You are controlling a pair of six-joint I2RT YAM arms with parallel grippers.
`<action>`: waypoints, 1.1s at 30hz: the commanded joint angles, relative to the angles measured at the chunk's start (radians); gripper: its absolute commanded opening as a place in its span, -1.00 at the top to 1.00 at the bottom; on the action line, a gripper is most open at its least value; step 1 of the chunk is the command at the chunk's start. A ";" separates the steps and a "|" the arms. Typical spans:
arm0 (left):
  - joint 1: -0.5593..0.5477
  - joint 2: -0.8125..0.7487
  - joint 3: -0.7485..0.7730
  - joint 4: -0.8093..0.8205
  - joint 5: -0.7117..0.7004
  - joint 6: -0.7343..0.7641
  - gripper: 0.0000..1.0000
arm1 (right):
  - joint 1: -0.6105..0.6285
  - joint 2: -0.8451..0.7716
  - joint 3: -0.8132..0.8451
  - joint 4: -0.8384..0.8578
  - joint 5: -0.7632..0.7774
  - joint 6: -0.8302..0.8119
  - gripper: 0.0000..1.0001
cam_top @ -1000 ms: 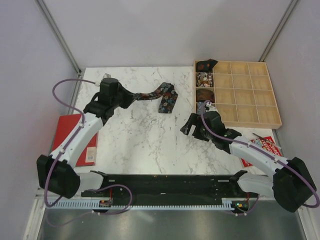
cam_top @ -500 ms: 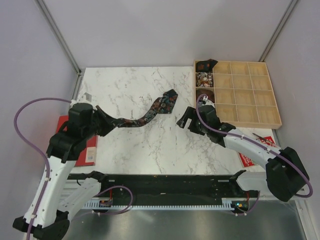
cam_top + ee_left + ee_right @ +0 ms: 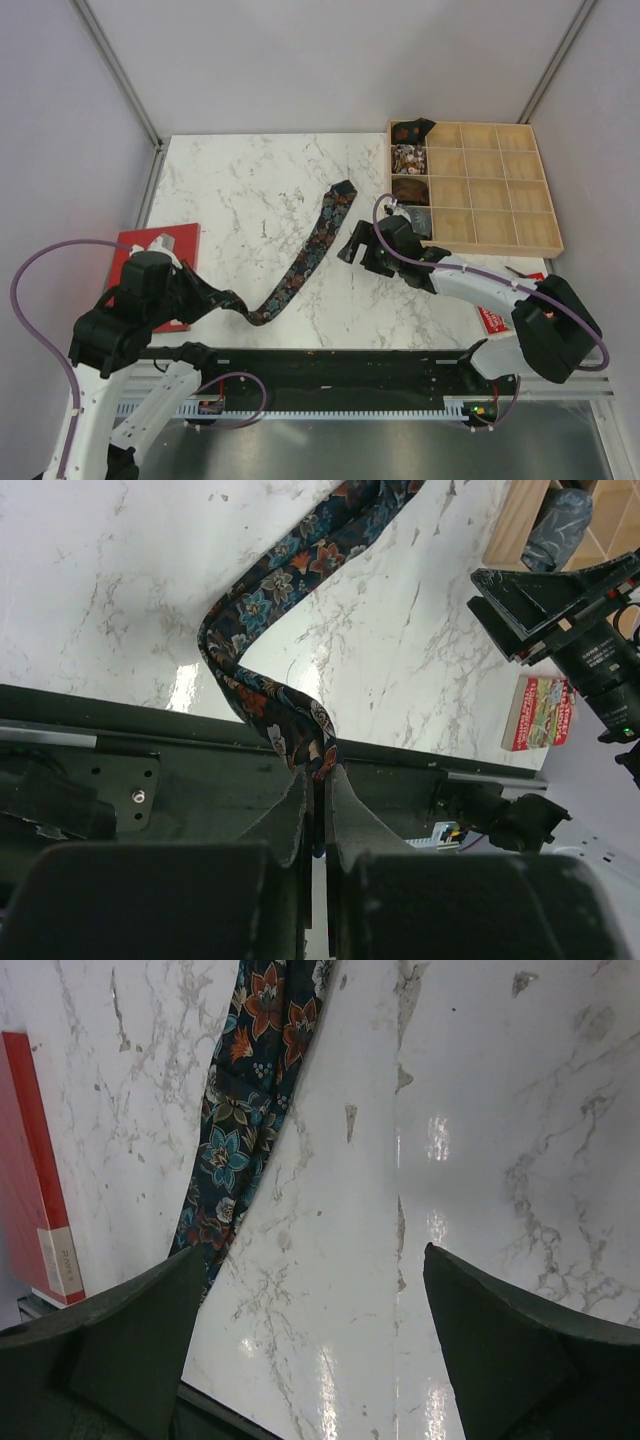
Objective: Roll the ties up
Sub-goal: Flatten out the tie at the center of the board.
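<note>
Two grippers, one necktie, as seen from my remote station. My left gripper is pinched tight on one end of the black floral tie. Its fingers are pressed together with only the fabric between them. In the wrist view the cloth climbs out of the jaws, bends once and runs off across the marble table. That gripper sits far to the left of the wooden tray and nearer to me than it, close to the black rail at the table's near edge. From there the tie stretches in a long diagonal toward the tray, lying flat for most of its length. Its pointed far end stops a short way left of the tray's left wall.

My right gripper is spread wide and holds nothing. It sits just left of the tray's near-left corner, beside the tie's upper stretch. Its wrist view shows bare marble between the two fingers, with the tie passing close by one of them. Whether that finger touches the cloth I cannot tell.

Small patterned rolls sit in the tray's leftmost column. One red booklet lies far left of the tray, partly under the left arm. A second red booklet lies just in front of the tray's near-right corner, partly covered by the right arm.
</note>
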 commanded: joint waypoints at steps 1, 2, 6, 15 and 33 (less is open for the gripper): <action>0.002 -0.029 -0.047 -0.082 0.023 0.029 0.96 | 0.033 0.074 0.060 0.091 -0.008 0.046 -0.96; 0.002 -0.030 -0.056 -0.080 0.026 0.030 0.96 | 0.038 0.092 0.070 0.095 -0.011 0.049 -0.96; 0.002 -0.037 -0.080 -0.074 0.006 0.027 0.96 | 0.056 0.223 0.142 0.112 -0.031 0.057 -0.96; 0.002 -0.009 -0.087 -0.062 -0.062 0.047 0.96 | 0.081 0.461 0.315 0.116 -0.063 0.080 -0.69; 0.002 0.111 -0.107 0.051 -0.158 0.082 0.96 | 0.055 0.807 0.605 0.059 -0.034 0.109 0.50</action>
